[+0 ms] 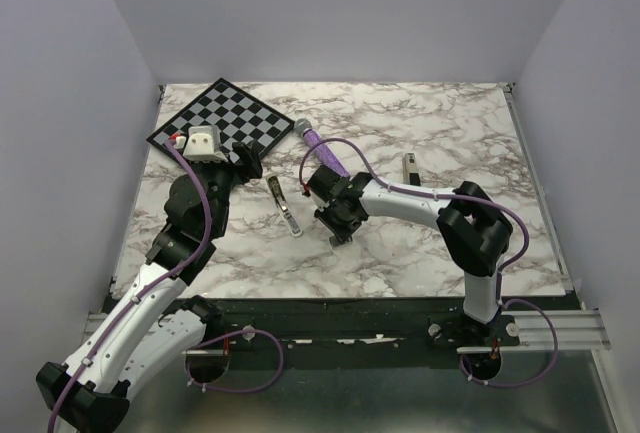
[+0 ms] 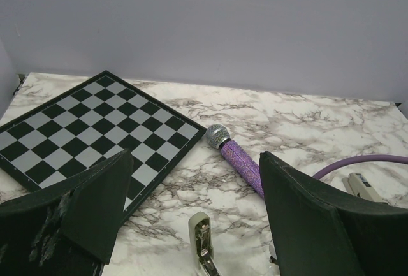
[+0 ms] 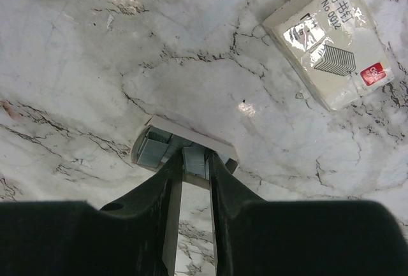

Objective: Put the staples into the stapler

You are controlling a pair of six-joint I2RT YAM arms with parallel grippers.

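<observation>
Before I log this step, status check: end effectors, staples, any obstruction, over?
Left end effector open, near stapler. Right end effector shut on staples in cream tray. No obstruction seen.

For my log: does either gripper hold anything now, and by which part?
The right gripper pinches the staples by their two sides, at the cream tray. The left gripper is open and holds nothing.

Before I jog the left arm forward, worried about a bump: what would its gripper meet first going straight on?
Most likely nothing nearby; the stapler is well below the open left gripper, so it would pass over.
</observation>
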